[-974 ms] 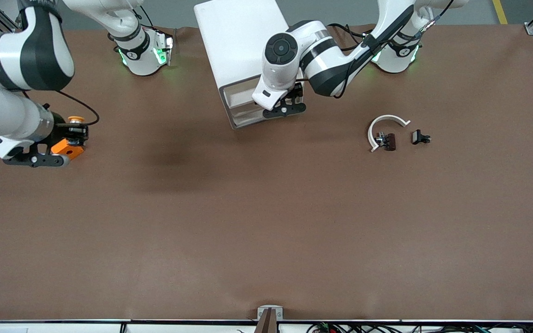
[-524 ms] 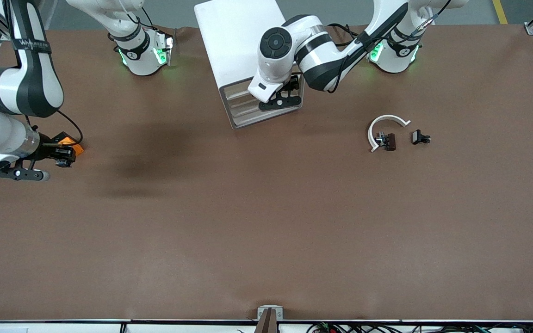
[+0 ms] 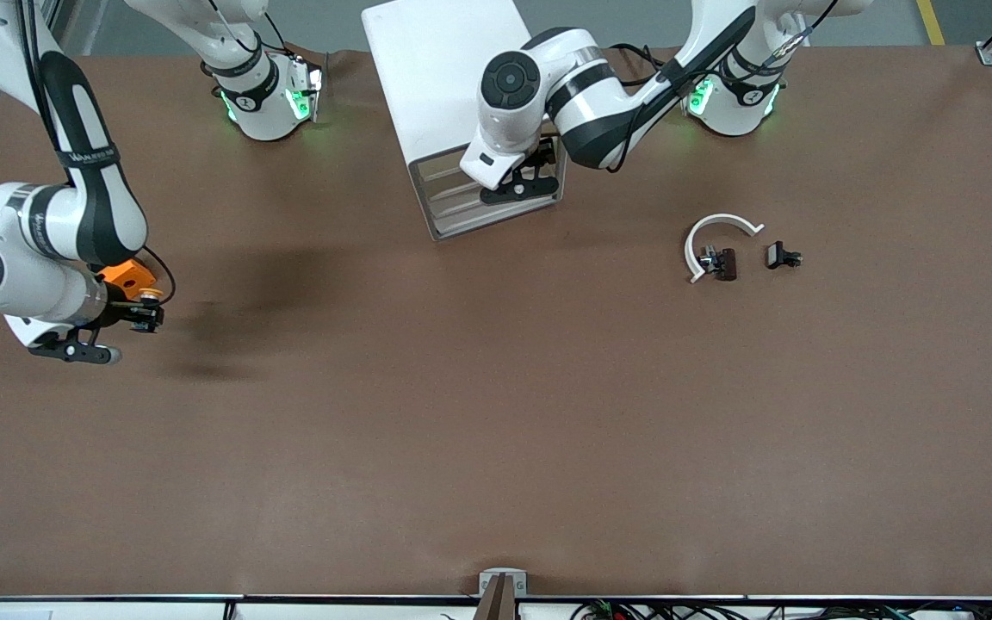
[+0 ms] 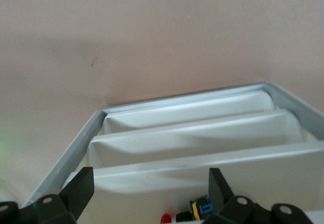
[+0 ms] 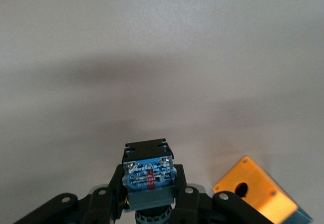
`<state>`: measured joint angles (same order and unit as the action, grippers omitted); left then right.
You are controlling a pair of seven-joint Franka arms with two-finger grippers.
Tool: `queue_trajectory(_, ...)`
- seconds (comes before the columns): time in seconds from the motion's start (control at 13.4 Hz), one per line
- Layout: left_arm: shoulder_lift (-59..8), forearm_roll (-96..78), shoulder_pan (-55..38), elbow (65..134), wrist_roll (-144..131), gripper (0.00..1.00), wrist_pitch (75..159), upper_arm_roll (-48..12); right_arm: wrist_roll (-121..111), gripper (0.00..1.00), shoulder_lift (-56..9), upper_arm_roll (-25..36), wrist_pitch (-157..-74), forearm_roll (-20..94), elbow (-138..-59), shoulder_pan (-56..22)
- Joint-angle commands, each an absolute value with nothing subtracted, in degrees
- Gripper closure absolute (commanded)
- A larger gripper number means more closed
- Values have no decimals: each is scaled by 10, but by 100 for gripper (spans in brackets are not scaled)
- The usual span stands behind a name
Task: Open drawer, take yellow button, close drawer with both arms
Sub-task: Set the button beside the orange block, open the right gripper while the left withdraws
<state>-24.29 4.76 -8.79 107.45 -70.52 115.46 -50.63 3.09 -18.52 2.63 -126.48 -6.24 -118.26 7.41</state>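
No legible text or labels

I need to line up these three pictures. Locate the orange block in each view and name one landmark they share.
Front view: the orange block lies at the right arm's end of the table, partly under that arm.
Left wrist view: not in it.
Right wrist view: it lies on the table beside the right gripper.
Shared landmark: the button, shown blue-bodied in the right wrist view.

Orange block [image 3: 127, 276] w/ centre hole, white arc [image 3: 714, 235] + two black clips [image 3: 782, 256] on brown table [image 3: 496, 413].
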Motion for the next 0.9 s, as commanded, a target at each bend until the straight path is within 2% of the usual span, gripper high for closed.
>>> queue_trajectory(0.0,-245,47,-10,1036,-701,0,1129,-512,54,67,-212,15,-1272,-69,-1183,84)
queue_trajectory(0.37,-246,165,128,994,-694,0,1128,-512,54,67,-263,16,-1330,-69,-1184,85)
queue_trajectory(0.6,-245,188,224,991,-574,0,1126,-512,51,67,-279,17,-1339,-72,-1184,85)
queue_trajectory(0.67,-246,188,278,987,-519,0,1113,-512,50,63,-281,17,-1339,-72,-1184,85)
queue_trajectory(0.75,-246,189,303,981,-483,0,1097,-512,50,50,-281,16,-1337,-72,-1184,85)
queue_trajectory(0.82,-245,190,324,967,-439,0,1082,-512,50,21,-281,17,-1336,-72,-1183,85)
